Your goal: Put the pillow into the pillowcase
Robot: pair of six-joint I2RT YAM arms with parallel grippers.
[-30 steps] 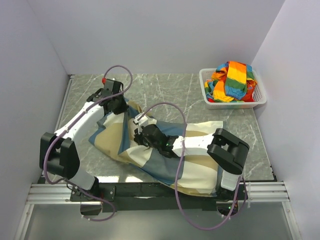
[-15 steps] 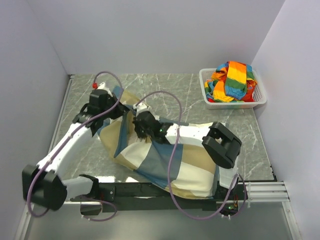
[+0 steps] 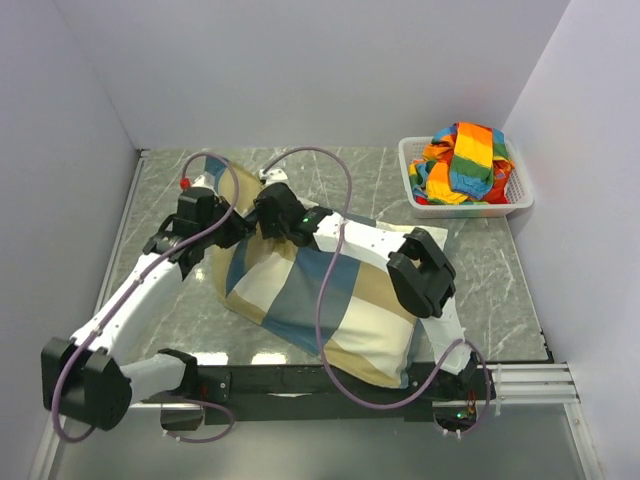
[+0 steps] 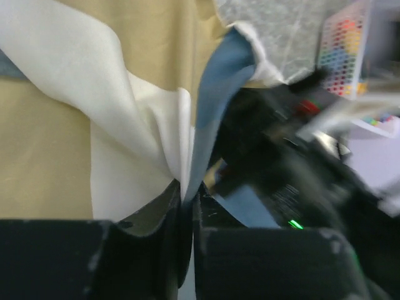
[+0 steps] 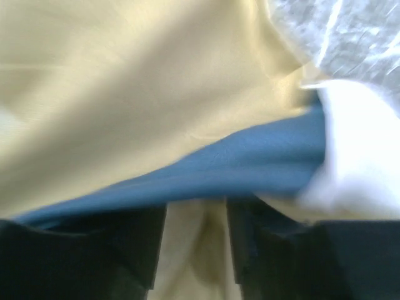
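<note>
The pillowcase, in blue, tan and off-white blocks, lies plump across the middle of the table. The pillow is hidden; I cannot tell it apart from the case's off-white cloth. My left gripper sits at the case's far left corner. In the left wrist view the left gripper pinches a white and blue fold of the pillowcase in a narrow gap. My right gripper is just beside it at the far edge. In the right wrist view the right gripper stands open, with a blue fold of the pillowcase lying across its fingertips and tan cloth behind.
A white basket holding rainbow-striped cloth stands at the back right corner. Grey marble table shows behind the case. White walls close in on the left, back and right. The right arm's elbow rests over the case.
The right gripper has moved toward the far edge, dragging the pillowcase away from the near edge and spreading it flatter. The right gripper has opened off the cloth.
</note>
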